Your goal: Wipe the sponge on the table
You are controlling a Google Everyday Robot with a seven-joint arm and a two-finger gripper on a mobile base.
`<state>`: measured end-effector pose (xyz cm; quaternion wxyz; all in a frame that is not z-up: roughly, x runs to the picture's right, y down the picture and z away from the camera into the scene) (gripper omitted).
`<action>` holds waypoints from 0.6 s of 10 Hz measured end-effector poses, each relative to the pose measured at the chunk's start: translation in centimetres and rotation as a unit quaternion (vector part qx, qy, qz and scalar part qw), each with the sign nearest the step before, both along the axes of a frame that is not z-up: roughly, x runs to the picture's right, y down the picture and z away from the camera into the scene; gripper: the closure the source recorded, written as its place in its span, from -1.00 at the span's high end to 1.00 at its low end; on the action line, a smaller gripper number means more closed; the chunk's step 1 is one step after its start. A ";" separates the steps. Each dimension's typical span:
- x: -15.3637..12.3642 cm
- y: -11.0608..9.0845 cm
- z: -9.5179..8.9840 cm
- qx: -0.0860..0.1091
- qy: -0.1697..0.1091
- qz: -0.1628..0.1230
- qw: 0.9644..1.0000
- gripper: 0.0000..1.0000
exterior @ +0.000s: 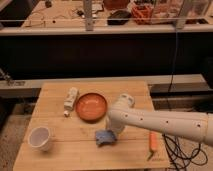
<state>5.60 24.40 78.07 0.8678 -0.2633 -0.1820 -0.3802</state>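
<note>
Sponge: blue, flat on bench, front-ctr, just below orange plate. Pincer: down at sponge's right edge, prob. to press it for wiping; shut.

Hand at sponge on table, right of cup (plate behind).

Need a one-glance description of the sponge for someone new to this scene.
On the pale wooden table, look just camera-side of the orange plate, at the gripper. The sponge is the only blue thing there, small and flat.
</note>
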 end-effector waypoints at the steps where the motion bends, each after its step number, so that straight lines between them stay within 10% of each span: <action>1: -0.4 1.0 -0.4 -0.003 -0.003 -0.018 1.000 -1.00; 6: -6.2 7.6 -4.4 -0.013 -0.022 -0.123 0.992 -1.00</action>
